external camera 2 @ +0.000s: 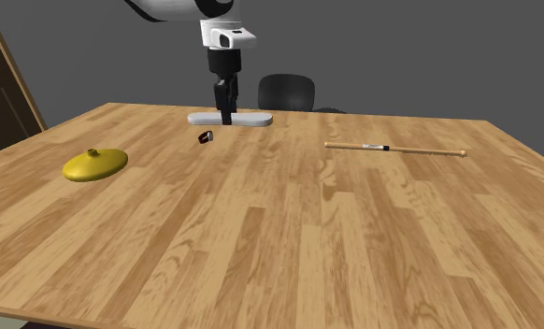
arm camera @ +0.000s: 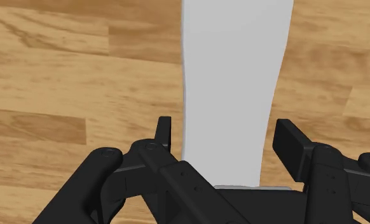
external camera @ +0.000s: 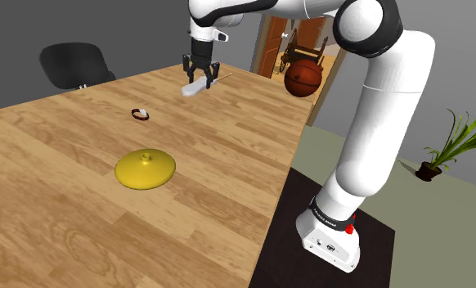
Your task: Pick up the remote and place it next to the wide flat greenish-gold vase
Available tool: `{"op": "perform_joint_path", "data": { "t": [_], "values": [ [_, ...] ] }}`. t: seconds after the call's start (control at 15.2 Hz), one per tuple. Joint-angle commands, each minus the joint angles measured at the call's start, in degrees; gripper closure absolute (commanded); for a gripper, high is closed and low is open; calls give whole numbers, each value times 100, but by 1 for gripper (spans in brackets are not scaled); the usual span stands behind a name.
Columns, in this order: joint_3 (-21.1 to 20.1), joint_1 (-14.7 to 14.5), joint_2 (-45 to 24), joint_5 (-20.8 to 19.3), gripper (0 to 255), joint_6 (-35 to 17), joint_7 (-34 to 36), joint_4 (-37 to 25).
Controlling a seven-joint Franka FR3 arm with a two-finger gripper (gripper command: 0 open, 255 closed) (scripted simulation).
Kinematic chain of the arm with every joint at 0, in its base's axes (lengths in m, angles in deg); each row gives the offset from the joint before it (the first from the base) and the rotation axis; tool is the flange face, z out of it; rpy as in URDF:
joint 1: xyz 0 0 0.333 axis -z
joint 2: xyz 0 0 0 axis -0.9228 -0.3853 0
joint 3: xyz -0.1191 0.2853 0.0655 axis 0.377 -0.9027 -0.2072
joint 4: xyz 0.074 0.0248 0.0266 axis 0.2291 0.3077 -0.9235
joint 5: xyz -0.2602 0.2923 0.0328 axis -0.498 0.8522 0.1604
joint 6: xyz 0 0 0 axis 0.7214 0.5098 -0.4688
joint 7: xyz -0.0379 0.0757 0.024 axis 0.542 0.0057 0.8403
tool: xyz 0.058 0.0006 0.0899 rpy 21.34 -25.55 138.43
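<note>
The all-black two-finger tool (arm camera: 227, 127) stands spread astride the long, flat, pale-grey remote (arm camera: 231, 63), both fingers (arm camera: 292, 146) just clear of its edges — nothing pinched yet. The remote lies flat on the wood-plank bench (external camera 2: 289, 234), well apart from the wide, flat yellow-gold vase (external camera 2: 95, 164). Best to close squarely on the narrow waist, then lift straight — no drag.
</note>
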Motion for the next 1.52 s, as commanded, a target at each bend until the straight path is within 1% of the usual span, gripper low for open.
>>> {"op": "perform_joint_path", "data": {
  "t": [0.0, 0.33, 0.66, 1.06, 1.39, 1.45],
  "values": [
    [-100, -168, -40, -24, 255, 16, 280, -54],
    [-326, -566, -218, -91, 255, 100, 910, -301],
    [-530, -984, -533, -184, 255, 247, 1528, -746],
    [-723, -1531, -1110, -334, 255, 540, 2235, -1590],
    [-825, -2040, -1791, -487, 255, 928, 2762, -2640],
    [-822, -2035, -1784, -485, 255, 847, 2764, -2552]
  ]
}}
